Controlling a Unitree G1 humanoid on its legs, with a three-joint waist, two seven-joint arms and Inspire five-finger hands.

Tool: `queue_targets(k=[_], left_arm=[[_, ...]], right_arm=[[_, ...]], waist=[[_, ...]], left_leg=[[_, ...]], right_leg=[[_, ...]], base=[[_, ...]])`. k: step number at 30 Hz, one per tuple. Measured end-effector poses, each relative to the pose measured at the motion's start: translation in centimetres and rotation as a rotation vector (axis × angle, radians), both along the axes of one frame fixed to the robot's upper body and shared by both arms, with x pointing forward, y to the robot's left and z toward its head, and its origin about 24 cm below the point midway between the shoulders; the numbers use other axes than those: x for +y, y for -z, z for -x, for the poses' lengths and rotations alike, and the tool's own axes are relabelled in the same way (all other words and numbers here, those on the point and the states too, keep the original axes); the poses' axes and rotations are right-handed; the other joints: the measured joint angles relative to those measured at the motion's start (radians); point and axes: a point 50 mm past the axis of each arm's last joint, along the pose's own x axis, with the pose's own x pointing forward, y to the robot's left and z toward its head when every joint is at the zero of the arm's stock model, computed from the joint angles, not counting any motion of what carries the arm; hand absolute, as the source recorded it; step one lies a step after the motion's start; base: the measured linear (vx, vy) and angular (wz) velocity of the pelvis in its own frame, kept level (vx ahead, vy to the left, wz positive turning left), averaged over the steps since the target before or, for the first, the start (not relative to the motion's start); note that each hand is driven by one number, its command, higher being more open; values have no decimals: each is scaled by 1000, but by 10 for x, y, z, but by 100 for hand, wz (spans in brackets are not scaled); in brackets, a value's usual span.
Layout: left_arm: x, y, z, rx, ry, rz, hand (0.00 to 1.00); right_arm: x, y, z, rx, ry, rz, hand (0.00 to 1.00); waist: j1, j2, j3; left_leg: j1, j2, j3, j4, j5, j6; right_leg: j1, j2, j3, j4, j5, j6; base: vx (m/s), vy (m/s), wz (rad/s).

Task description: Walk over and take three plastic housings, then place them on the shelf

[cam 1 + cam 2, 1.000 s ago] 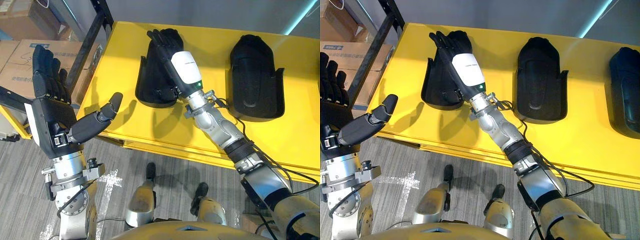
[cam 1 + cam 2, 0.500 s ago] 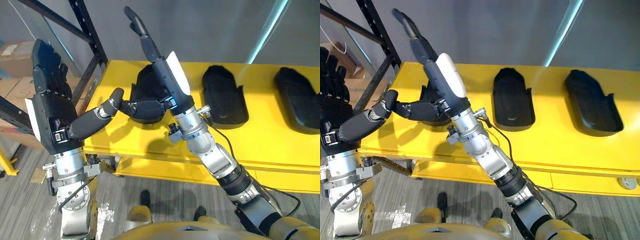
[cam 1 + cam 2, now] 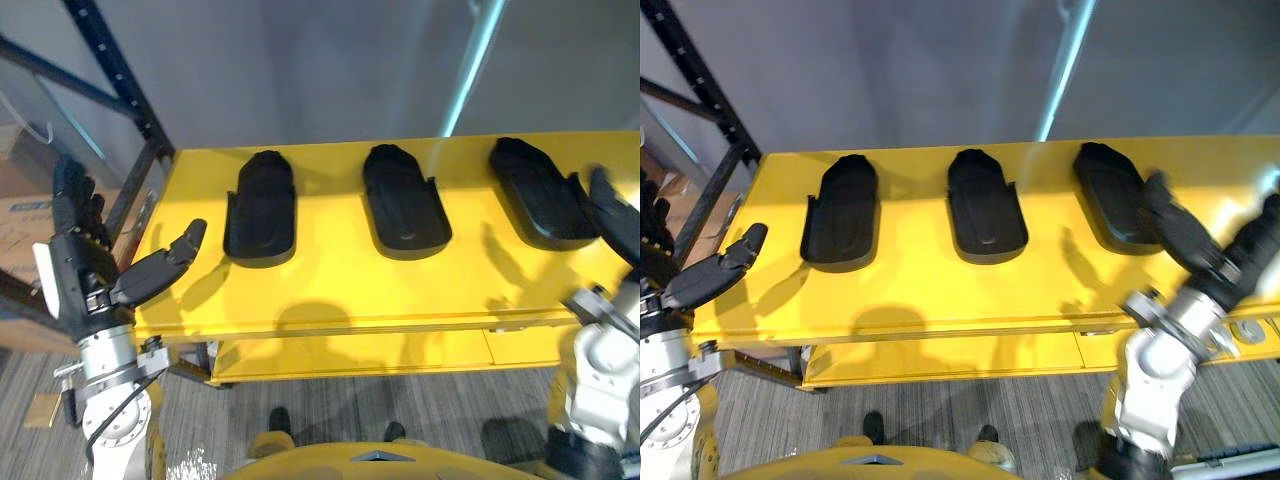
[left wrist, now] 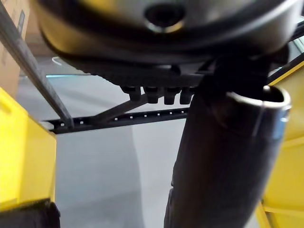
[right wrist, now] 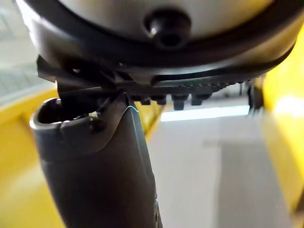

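Three black plastic housings lie in a row on the flat yellow table top (image 3: 330,290). None is in a hand. There is the left black plastic housing (image 3: 260,207), the middle black plastic housing (image 3: 403,200) and the right black plastic housing (image 3: 535,192). Each is long, with one rounded end and a scooped-out inside. Their long sides point away from the robot, with the round ends far off. They sit well apart from each other.

The left hand (image 3: 85,270) is up at the left corner of the table. Its fingers are straight, its thumb sticks out toward the left housing, and it holds nothing. That housing is near it, off to its right.

The right hand (image 3: 1185,238) is at the right side, just beside the right housing. Its fingers look straight and it holds nothing.

So each hand has a housing close by, and the middle one lies between them. A dark metal rack (image 3: 110,75) stands at the left.
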Motion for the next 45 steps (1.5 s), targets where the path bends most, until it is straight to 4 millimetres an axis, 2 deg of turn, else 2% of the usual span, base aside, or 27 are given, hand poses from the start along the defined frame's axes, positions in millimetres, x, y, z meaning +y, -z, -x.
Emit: queue_targets(k=[3,5,6,8,11,12,14,18,19,24,26,30,32,36,38,41,42,45], left_arm=[[1,5,8,-19,86,42,100],[-3,8,12,-35,251,80,100],[-4,9,13,-39,295,89,100],[-11,23,10,-22,406,137,100],[-11,49,6,64,408,207,100],[-11,63,6,103,405,250,100],[-9,71,10,105,408,308,100],[-6,68,19,58,429,302,100],[-7,60,18,10,455,282,100],[-11,22,16,-185,541,202,100],[-10,8,12,-284,605,189,100],[-8,6,13,-377,699,224,100],[-9,6,16,-448,802,238,100],[4,6,24,-551,798,243,100],[21,13,30,-617,710,270,100],[44,31,35,-683,554,341,100],[58,46,41,-711,434,407,100],[74,78,60,-751,218,532,100]], right_arm=[[-17,33,39,94,215,-106,100],[-15,60,58,231,333,-177,100],[-13,67,60,276,341,-186,100],[-7,98,58,468,320,-217,100],[2,134,55,650,273,-278,100],[7,158,58,748,267,-357,100],[13,178,69,834,280,-440,100],[25,211,96,962,325,-623,100],[31,221,104,1003,334,-699,100],[50,247,120,1086,311,-924,100],[63,258,128,1150,258,-1004,100],[75,265,125,1159,192,-1086,100],[80,267,113,1164,143,-1085,100],[81,265,97,1152,96,-1064,100],[78,265,94,1157,88,-1048,100],[76,264,94,1146,93,-1050,100],[76,263,91,1126,94,-1065,100],[78,264,89,1129,84,-1068,100]], waist=[[-27,10,-14],[-40,14,-16],[-42,14,-17],[-41,16,-19],[-31,20,-24],[-16,19,-23],[-11,18,-22],[10,17,-22],[10,20,-19],[15,19,-5],[40,23,9],[58,29,17],[66,29,20],[72,13,30],[87,8,36],[90,-2,44],[90,-10,52],[89,-24,50]], left_leg=[[5,4,19,0,-9,-3],[7,12,23,0,-10,-5],[7,14,23,0,-11,-6],[7,17,23,0,-12,-10],[5,17,21,0,-10,-8],[1,17,15,0,-9,-6],[-6,14,1,0,-7,-4],[-31,7,-42,0,2,-6],[-35,3,-70,0,7,-4],[-53,-17,-137,0,14,2],[-52,-24,-156,0,11,10],[-57,-31,-176,0,13,14],[-66,-35,-182,0,15,20],[-63,-36,-186,0,17,26],[-50,-36,-187,0,14,26],[-42,-38,-200,-1,17,21],[-32,-38,-203,-1,15,18],[-30,-39,-203,-1,11,17]], right_leg=[[2,4,11,-9,1,0],[0,10,16,-9,0,2],[0,12,16,-10,-2,5],[-1,16,15,-9,-2,6],[-1,15,15,-9,-4,3],[-2,15,9,-9,-4,3],[0,13,-3,-9,-5,3],[5,8,-47,-8,-6,3],[16,6,-72,-7,-10,2],[42,-7,-139,1,-24,6],[49,-14,-155,25,-41,6],[56,-19,-178,30,-55,7],[57,-23,-192,30,-57,9],[65,-23,-196,30,-54,10],[79,-23,-198,30,-56,9],[93,-24,-214,30,-67,0],[105,-23,-218,30,-71,-2],[107,-24,-219,29,-76,-3]], base=[[-2,-13,-19],[-27,-21,-8],[-38,-23,-2],[-46,-17,0],[-38,-2,3],[-32,2,10],[-7,1,23],[34,-5,36],[30,-5,43],[10,0,45],[-4,2,30],[-1,-9,20],[11,-8,17],[24,-13,6],[17,-12,2],[29,-25,12],[16,-27,7],[6,-9,1]])
